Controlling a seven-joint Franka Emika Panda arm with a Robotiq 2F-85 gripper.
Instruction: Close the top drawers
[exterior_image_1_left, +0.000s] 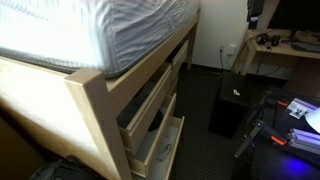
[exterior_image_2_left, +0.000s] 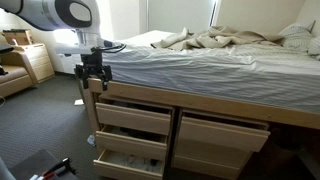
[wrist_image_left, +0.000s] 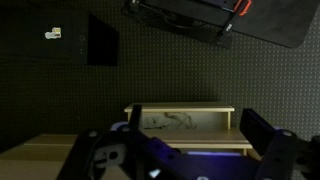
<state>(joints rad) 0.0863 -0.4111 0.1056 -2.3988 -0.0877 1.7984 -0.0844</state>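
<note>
Bedroom with dark carpet (exterior_image_2_left: 40, 120); a mattress (exterior_image_2_left: 200, 65) sits on a blond-wood chest frame. The gripper (exterior_image_2_left: 92, 76) hangs empty, fingers spread, over the floor in front of the drawers. Just beside and below it, the top drawers (exterior_image_2_left: 135, 118) stand pulled out. Judgement: the gripper is staged high and in front so it can press those fronts inward.

We note a mattress (exterior_image_1_left: 90, 30) with a rumpled blanket (exterior_image_2_left: 230, 40) lying on top. The lowest drawer (exterior_image_2_left: 120, 168) stands open, showing a pale base. A black box (exterior_image_1_left: 230, 108) sits on the dark carpet (exterior_image_2_left: 45, 125) near a desk (exterior_image_1_left: 290, 52).
</note>
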